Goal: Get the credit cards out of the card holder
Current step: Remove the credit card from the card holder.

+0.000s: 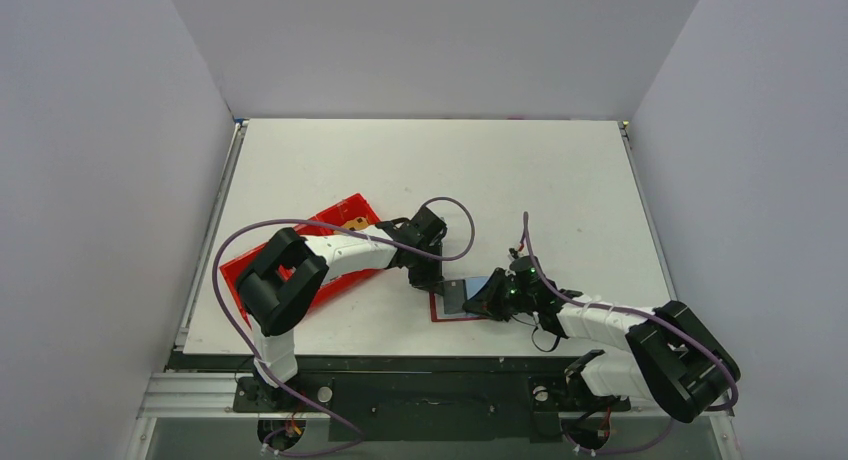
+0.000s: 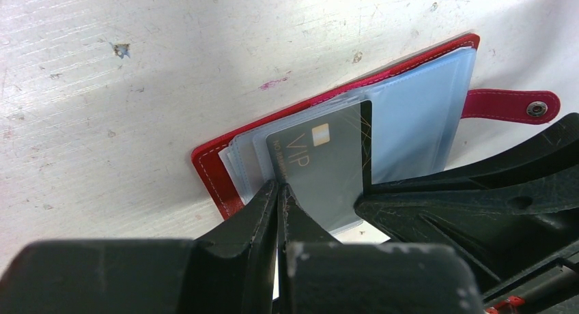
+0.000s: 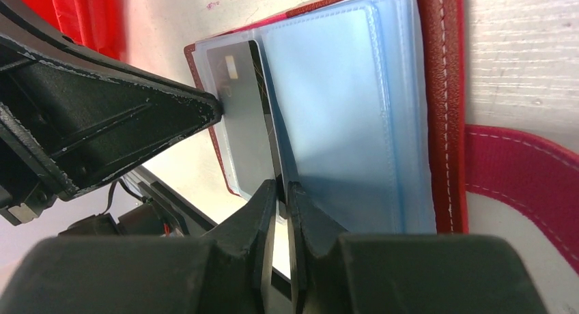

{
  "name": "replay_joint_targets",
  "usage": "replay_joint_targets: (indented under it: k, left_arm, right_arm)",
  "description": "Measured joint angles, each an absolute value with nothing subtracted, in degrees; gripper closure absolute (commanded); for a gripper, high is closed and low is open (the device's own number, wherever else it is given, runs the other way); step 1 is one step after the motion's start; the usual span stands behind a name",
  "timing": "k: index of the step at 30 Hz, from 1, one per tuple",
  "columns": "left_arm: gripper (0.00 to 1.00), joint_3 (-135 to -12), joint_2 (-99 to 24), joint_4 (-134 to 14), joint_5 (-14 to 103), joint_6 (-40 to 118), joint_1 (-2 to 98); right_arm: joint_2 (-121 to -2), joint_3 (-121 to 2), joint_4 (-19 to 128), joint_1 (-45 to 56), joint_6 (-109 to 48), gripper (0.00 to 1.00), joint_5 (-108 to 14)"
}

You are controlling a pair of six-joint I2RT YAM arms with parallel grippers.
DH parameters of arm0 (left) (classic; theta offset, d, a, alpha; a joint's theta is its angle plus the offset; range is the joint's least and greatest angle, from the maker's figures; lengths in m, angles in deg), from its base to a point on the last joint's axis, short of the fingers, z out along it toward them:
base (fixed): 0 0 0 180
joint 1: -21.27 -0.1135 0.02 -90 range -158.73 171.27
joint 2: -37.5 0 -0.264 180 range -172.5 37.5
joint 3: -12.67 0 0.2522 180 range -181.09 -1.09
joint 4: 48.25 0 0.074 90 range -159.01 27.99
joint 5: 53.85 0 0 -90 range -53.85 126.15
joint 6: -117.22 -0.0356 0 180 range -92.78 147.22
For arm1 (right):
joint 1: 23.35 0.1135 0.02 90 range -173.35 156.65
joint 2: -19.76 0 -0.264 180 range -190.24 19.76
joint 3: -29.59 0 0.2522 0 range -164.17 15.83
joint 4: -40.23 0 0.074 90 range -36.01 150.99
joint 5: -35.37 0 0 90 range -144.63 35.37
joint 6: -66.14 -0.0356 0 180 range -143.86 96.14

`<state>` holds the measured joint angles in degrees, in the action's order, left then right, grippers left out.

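Card holder: the card holder (image 2: 213, 169) lies open on the tabletop (image 1: 520, 180), close to its near edge, between the two arms and just right of the red tray (image 1: 345, 209). Its pale blue sleeves (image 2: 416, 116) face up and the strap tab (image 2: 505, 106) points away from the spine.
Credit card: one silver-grey credit card (image 2: 324, 164), marked VIP, sits over the sleeves and is tilted up off them. How much of it is inside a sleeve is unclear.
Left gripper: the left gripper (image 2: 278, 190) is clenched tight with its tips at the card's left edge. Whether the edge lies between the pads cannot be told.
Right gripper: the right gripper (image 3: 281, 190) has its jaws nearly together, leaving a slim gap. The card's long edge runs into that gap, but I cannot tell whether they bite it.
Step in hand: probably drawing this card clear of its sleeve.
How to do it well: only one gripper should carry the card. The other should press the holder down by its cover so the book does not lift or slide.
Direction: pull along the sleeve's opening with the card flat to its plane. Twisting could buckle the card or drag the soft sleeve with it.
Risk: a pinch on a bare edge is shallow and may slip, so a deeper bite before pulling would be safer.
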<state>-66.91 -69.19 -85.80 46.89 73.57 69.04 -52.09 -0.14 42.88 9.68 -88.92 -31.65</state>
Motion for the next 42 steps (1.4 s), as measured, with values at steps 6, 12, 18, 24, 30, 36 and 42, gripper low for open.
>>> replay_joint_targets:
  k: [6, 12, 18, 24, 30, 36, 42]
  left_arm:
    - [1.00, -66.71, -69.19, -85.56, 47.02, 73.75, 68.80]
    - [1.00, -66.47, -69.17, -85.16, 47.44, 74.23, 68.63]
    - [1.00, -66.45, -69.19, -85.16, 47.57, 74.51, 68.52]
    - [1.00, -66.39, -69.19, -85.10, 47.57, 74.55, 68.52]
    - [1.00, -66.36, -69.19, -85.08, 47.77, 74.55, 68.41]
    - [1.00, -65.99, -69.17, -84.64, 48.42, 74.55, 68.04]
    - [1.00, -65.42, -69.13, -83.85, 49.49, 74.55, 67.53]
  right_arm:
    - [-51.26, -0.09, 43.21, 9.18, -89.18, 0.91, -31.91]
    - [-49.86, -0.09, 43.30, 8.50, -89.53, 0.89, -32.33]
    - [-49.86, 0.19, 42.86, 8.50, -90.23, 0.92, -32.30]
    - [-49.99, 0.32, 42.42, 8.50, -90.54, 1.00, -32.30]
    - [-50.04, 0.32, 42.40, 8.48, -90.54, 1.00, -32.30]
    - [-48.83, 0.32, 44.54, 7.72, -89.14, 1.00, -33.22]
    - [-46.28, 0.30, 48.37, 6.91, -87.13, 1.00, -35.10]
